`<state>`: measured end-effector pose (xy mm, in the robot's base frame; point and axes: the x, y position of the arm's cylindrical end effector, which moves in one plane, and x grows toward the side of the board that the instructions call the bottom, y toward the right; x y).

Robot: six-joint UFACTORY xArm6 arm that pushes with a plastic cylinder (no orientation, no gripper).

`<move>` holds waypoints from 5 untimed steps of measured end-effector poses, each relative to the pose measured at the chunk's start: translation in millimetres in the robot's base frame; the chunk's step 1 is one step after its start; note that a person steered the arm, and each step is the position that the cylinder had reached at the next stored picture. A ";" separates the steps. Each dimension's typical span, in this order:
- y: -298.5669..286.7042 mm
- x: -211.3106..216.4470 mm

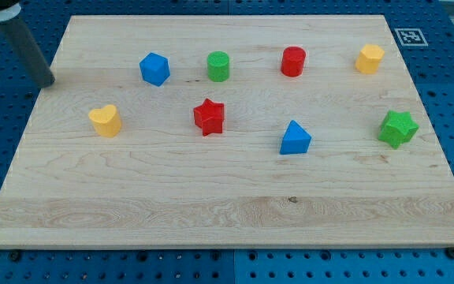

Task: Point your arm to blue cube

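The blue cube (154, 69) sits well to the right of my tip (50, 81), slightly toward the view's top — nothing between them. The approach is not finished; my tip touches no block. Next it should slide right, stopping before the green cylinder (218, 66).

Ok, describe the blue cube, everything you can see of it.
The blue cube is a small, matte, solid-blue block with faceted faces, resting turned so an edge faces the camera. It sits on the wooden board near the view's top left, touching nothing. The green cylinder stands apart on its right, the yellow heart below-left. My tip is off to its left, apart.
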<state>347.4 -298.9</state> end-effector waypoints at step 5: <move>137.3 -39.0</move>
